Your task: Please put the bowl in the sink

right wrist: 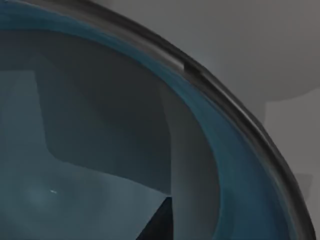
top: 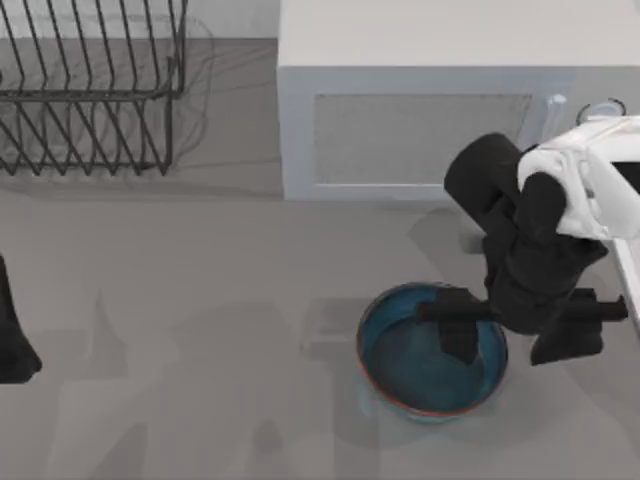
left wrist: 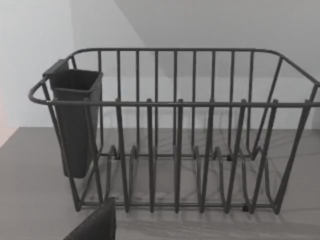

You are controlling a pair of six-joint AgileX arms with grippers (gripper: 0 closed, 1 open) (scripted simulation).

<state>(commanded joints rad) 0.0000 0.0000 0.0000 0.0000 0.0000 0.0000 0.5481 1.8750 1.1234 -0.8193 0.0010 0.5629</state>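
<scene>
Bowl (top: 420,375) near the table's (top: 200,330) front edge, right of centre — round, deep, glossy blue, teal inside, thin red-orange rim, nothing lying in it but a reaching finger. Right gripper (top: 462,325) hanging over the bowl's far-right rim, 1 finger (top: 458,335) dipped inside; jaw state: cannot tell. In the right wrist view, smooth curved teal wall (right wrist: 100,125). Left arm (top: 12,335) parked at the left edge. Farther back, boxy white microwave (top: 420,100) at right; wire rack (top: 85,85) at far left, dark plastic cup (left wrist: 75,120) hung on its side.
</scene>
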